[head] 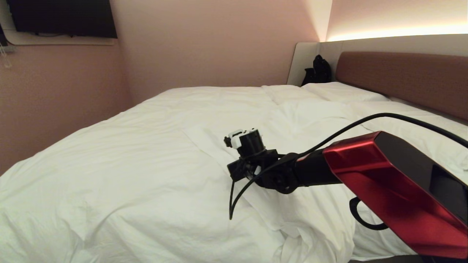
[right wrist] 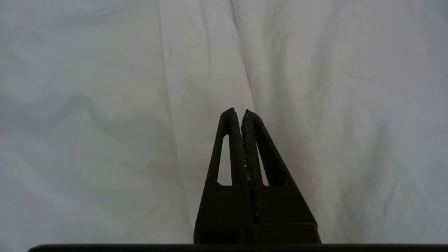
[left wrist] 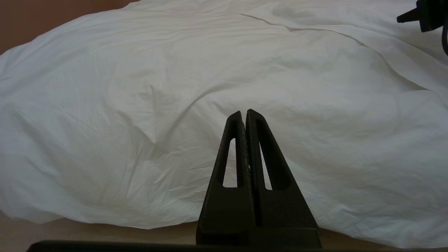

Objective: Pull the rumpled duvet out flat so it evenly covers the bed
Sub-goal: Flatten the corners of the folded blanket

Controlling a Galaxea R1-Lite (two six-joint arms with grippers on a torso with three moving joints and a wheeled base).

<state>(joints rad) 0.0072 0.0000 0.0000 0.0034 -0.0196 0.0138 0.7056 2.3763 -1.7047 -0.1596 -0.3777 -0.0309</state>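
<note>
I am looking across a bed (head: 402, 78) that fills most of the head view, its reddish-brown headboard at the upper right of the frame. The duvet (head: 120, 160), puffy and white, lies over nearly the whole mattress, running from the lower left corner up toward two flat pillows (head: 340, 91) at upper centre-right. It is rumpled: a fold crosses the middle of the frame and deeper creases bunch at the bottom centre.

My right arm enters from the lower right, red-cased, and reaches to the centre of the frame. In its wrist view the right gripper (right wrist: 242, 112) has its claw pressed together with nothing between the fingers, pointing at a long crease in the cloth; I cannot tell whether it touches. The left gripper (left wrist: 244, 113) is also pressed together and empty, parked low in front of the duvet's near edge, and absent from the head view.

I judge this as the approach step, before any grasp. Next the right claw would need to spread, settle over a fold or edge, pinch it, then draw the cloth outward to flatten the bunching.

A dark bag (head: 319, 69) sits by the headboard at upper centre-right.
</note>
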